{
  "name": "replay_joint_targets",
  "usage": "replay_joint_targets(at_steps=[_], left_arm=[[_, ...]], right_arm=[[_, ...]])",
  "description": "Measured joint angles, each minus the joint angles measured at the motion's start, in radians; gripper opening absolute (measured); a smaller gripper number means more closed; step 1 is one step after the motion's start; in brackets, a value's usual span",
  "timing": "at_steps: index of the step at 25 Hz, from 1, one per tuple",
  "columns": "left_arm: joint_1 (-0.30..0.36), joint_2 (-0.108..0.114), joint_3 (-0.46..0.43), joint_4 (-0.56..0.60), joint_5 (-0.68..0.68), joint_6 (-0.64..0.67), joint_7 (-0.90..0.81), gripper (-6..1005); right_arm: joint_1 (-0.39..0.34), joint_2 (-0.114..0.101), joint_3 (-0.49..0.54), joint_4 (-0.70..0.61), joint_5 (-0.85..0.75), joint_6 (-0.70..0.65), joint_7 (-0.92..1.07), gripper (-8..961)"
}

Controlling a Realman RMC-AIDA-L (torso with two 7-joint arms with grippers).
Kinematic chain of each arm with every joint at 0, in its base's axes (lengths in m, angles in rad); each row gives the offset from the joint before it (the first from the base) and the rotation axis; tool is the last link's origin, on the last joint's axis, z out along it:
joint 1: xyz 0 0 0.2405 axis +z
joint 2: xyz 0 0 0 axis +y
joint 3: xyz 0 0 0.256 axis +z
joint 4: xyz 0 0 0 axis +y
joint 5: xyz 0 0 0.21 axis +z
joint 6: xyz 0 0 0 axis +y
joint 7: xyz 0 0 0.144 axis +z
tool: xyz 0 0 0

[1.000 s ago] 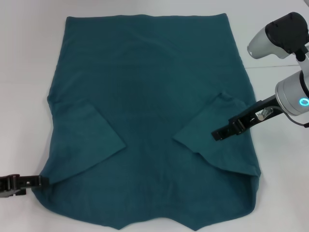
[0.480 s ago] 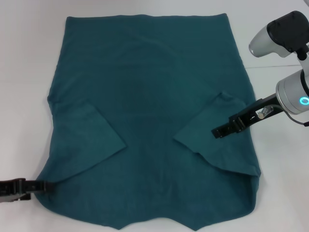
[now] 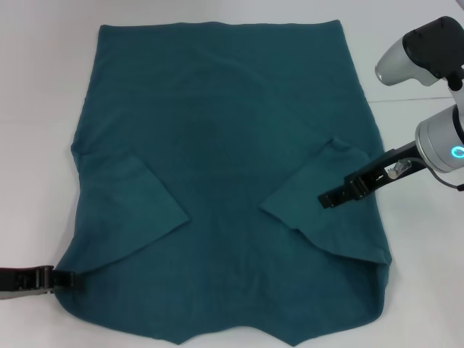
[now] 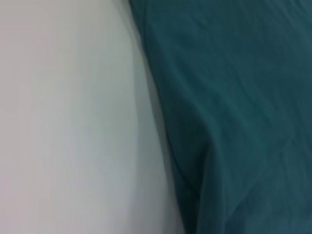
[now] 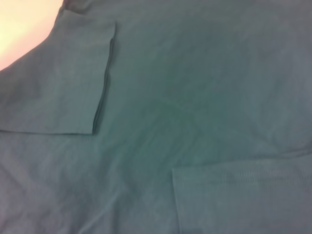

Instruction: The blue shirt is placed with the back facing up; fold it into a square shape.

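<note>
Left gripper [image 3: 65, 278] sits low at the near-left shoulder edge of the blue shirt [image 3: 225, 130], which lies flat on the white table [image 3: 36, 87], both sleeves folded in; whether it has clenched, I cannot tell. It wants both cloth layers pinched before lifting. Right gripper [image 3: 328, 199] hovers over the right sleeve [image 3: 312, 196], grip unreadable too.

Count on inspection: one blue shirt [image 3: 225, 152] lies on one white counter [image 3: 43, 87]. Two sleeves are folded inward over the shirt body, one per side. Two grippers are present: one left gripper [image 3: 64, 278], one right gripper [image 3: 328, 198]. Nothing else is counted.
</note>
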Motion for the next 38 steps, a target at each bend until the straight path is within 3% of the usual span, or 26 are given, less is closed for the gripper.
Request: replay_joint_targets(at_steps=[4, 13, 20, 30, 38], left_arm=[[-0.003, -0.001, 0.0, -0.001, -0.004, 0.0, 0.01, 347], [-0.007, -0.005, 0.011, -0.001, 0.002, -0.001, 0.007, 156], [-0.007, -0.005, 0.023, -0.001, -0.005, 0.006, 0.013, 29], [-0.017, -0.003, 0.023, 0.0, -0.006, 0.007, 0.023, 33], [-0.02, -0.003, 0.024, 0.0, -0.001, 0.011, 0.024, 36]], right_arm=[[-0.004, 0.001, 0.0, 0.0, 0.0, -0.002, 0.003, 738], [0.005, -0.006, -0.002, -0.045, -0.049, -0.089, 0.096, 736], [0.028, 0.002, -0.014, -0.154, -0.16, -0.3, 0.214, 728], [-0.023, 0.006, -0.149, -0.212, -0.197, -0.383, 0.358, 700], [-0.055, 0.008, -0.16, -0.198, -0.229, -0.335, 0.403, 693]])
